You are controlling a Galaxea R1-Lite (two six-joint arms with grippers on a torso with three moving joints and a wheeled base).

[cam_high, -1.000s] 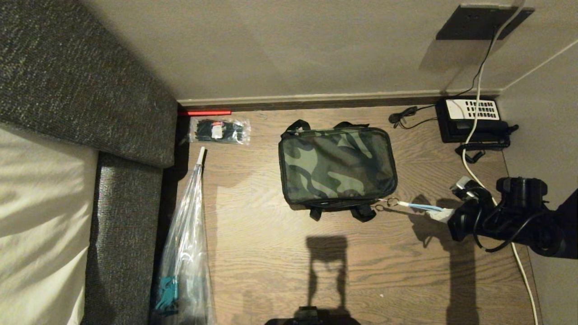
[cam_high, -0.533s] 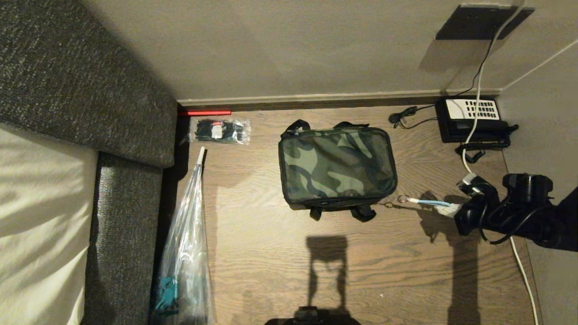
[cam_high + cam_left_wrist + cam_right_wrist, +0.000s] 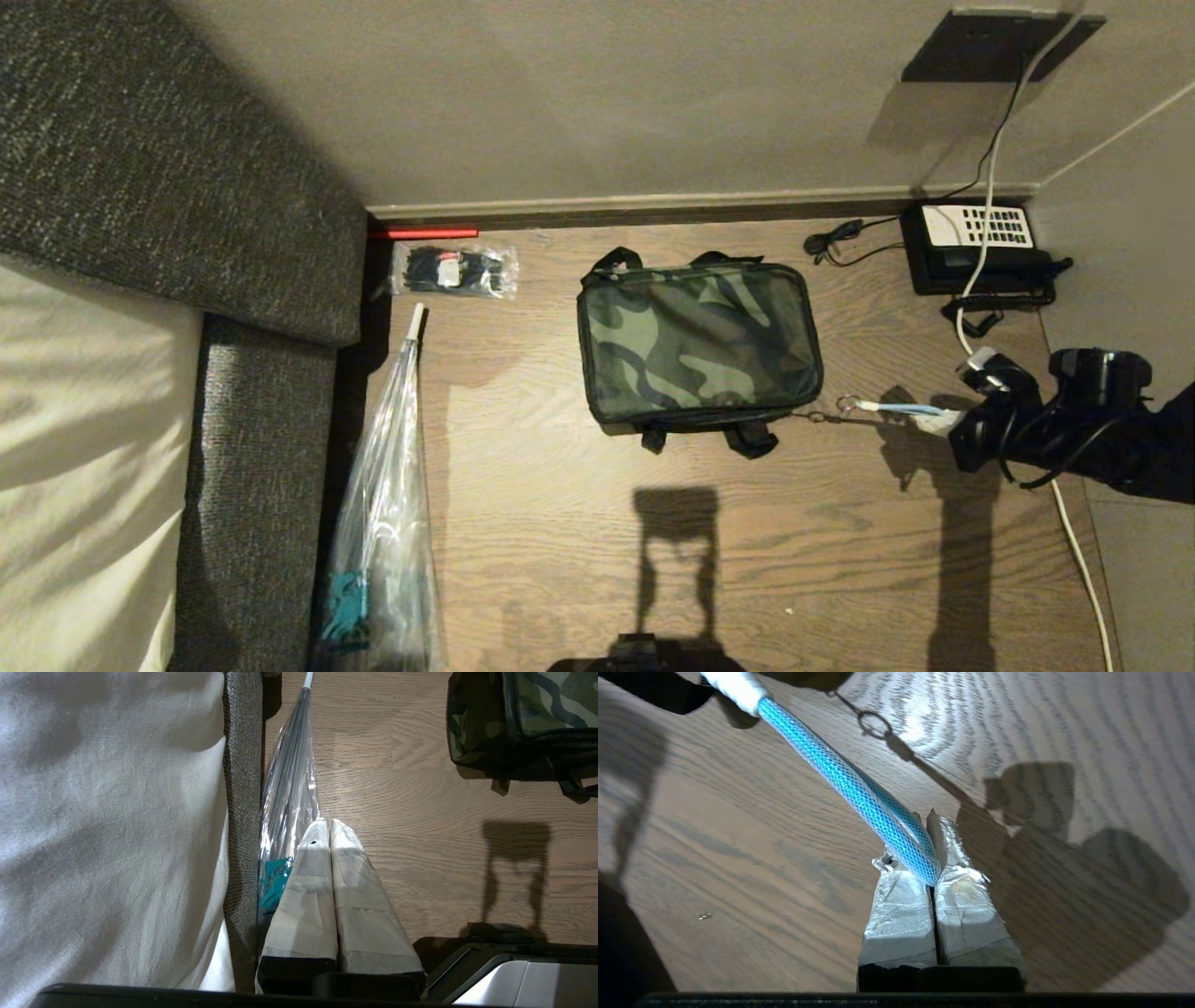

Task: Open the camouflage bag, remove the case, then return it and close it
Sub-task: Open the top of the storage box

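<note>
The camouflage bag (image 3: 698, 343) lies on the wooden floor with its green-and-dark top flat and its black straps at the near and far sides. Its light blue zipper pull (image 3: 894, 409) runs taut from the bag's near right corner, by a thin chain and a ring (image 3: 848, 404), to my right gripper (image 3: 934, 422). That gripper (image 3: 924, 830) is shut on the end of the blue pull (image 3: 859, 791). My left gripper (image 3: 329, 828) hangs shut and empty near the bed's edge, with the bag (image 3: 537, 709) off to one side. The case is only partly in view.
A black telephone (image 3: 978, 245) with a white keypad sits at the back right, and a white cable (image 3: 1074, 551) trails past my right arm. A plastic-wrapped umbrella (image 3: 387, 485) lies along the grey bed base (image 3: 261, 467). A clear packet (image 3: 455, 269) lies by the back wall.
My right gripper has drawn to the right and slightly toward the back wall with the blue pull. The ring and chain have followed and stretched straight. The bag has stayed in place.
</note>
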